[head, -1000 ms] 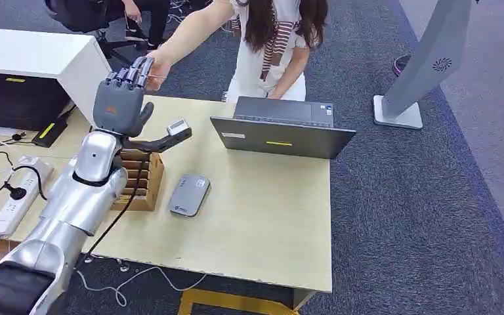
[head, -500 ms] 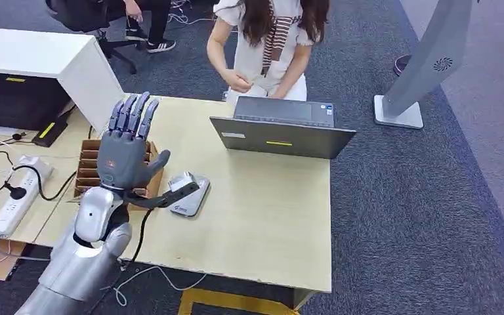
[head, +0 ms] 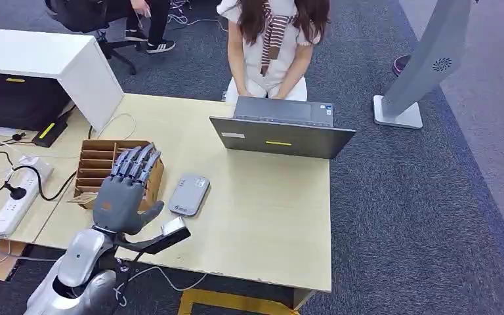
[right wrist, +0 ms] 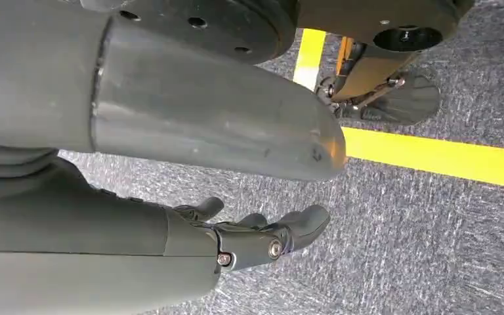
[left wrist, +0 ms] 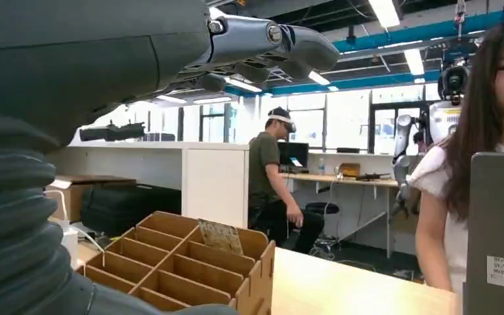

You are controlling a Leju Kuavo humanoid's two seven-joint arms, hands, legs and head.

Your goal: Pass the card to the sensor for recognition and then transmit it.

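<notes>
The grey card sensor (head: 189,194) lies flat on the wooden table (head: 269,216), beside a slotted cardboard box (head: 102,169). My left hand (head: 123,193) hovers low over the table's near edge, just left of the sensor, with its fingers spread and nothing in it. Its thumb (head: 164,235) sticks out to the right. In the left wrist view the left hand (left wrist: 105,59) looks over the cardboard box (left wrist: 184,262). My right hand (right wrist: 105,243) hangs over the carpet with its fingers loosely extended and holds nothing.
A person (head: 272,39) sits behind the open laptop (head: 282,134) at the table's far side. A white power strip (head: 16,197) with cables lies at the left. A white cabinet (head: 46,59) stands at the far left, a grey stand (head: 420,72) at the right.
My left hand has come down from the far side of the table, where the person's hand reached it, to the near edge. The person has drawn the arm back behind the laptop.
</notes>
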